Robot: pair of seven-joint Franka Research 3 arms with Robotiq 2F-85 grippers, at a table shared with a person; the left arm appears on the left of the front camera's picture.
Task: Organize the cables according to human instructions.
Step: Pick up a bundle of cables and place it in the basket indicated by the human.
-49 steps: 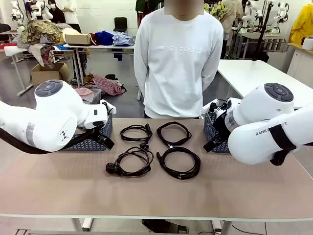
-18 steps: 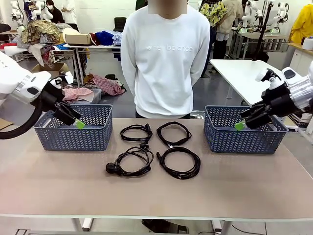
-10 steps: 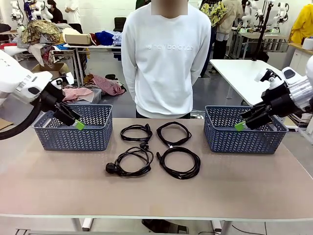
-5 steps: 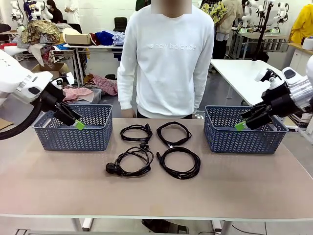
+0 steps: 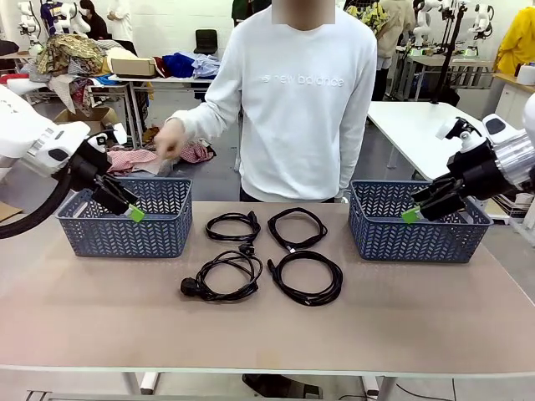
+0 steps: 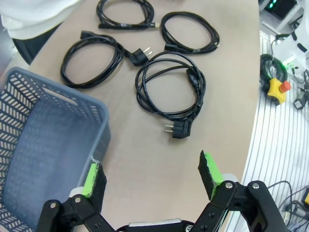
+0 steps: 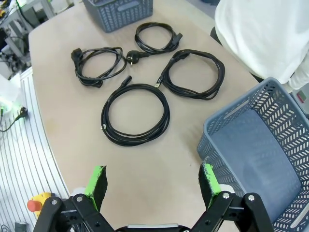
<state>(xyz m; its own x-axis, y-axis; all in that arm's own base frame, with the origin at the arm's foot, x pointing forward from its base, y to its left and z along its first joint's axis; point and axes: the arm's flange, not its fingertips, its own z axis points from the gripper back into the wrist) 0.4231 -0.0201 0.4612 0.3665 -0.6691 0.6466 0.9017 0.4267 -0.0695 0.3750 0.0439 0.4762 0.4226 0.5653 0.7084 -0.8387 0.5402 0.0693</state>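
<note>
A robotics lab: long white tables (image 5: 430, 125), clothes (image 5: 71, 52) heaped behind, an emergency-stop button (image 6: 276, 87) among loose wiring.

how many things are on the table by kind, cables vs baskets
black coiled cables: 4
blue-grey lattice baskets: 2
total: 6
</note>
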